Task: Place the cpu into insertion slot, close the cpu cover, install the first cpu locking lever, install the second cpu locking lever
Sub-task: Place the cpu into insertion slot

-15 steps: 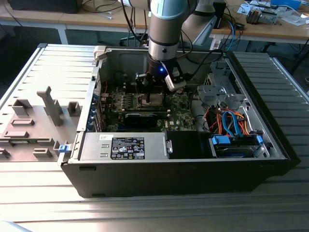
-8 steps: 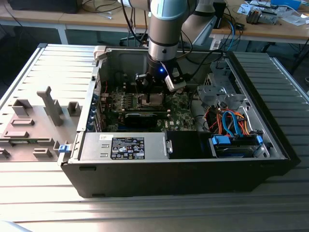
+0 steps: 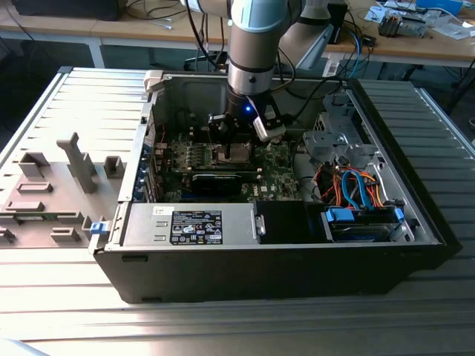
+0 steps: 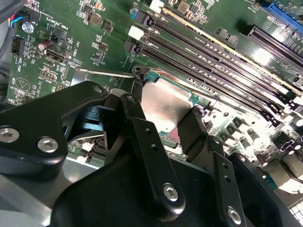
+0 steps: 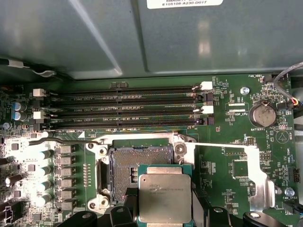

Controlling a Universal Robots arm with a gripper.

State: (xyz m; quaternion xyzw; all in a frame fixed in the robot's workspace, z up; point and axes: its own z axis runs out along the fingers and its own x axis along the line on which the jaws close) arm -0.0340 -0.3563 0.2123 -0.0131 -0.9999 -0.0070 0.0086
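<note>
My gripper (image 5: 164,210) is shut on the cpu (image 5: 164,194), a square chip with a silver-grey face, one black finger on each of two opposite edges. In the first wrist view the chip hangs partly over the insertion slot (image 5: 135,165), whose dark pin field is bare inside a silver rim. The second wrist view has the cpu (image 4: 161,101) tilted between the fingers (image 4: 137,118), close above the green board. The cpu cover (image 5: 259,182), a thin silver frame plate, is swung open beside the socket. In the exterior view the gripper (image 3: 236,145) is low inside the computer case over the motherboard.
Several long black memory slots (image 5: 123,106) run alongside the socket. A thin silver lever rod (image 5: 213,144) and a dark one (image 5: 57,140) stick out on either side of it. Capacitors (image 5: 42,165), a coin battery (image 5: 262,115), the power supply (image 3: 189,222) and case walls (image 3: 148,141) surround the area.
</note>
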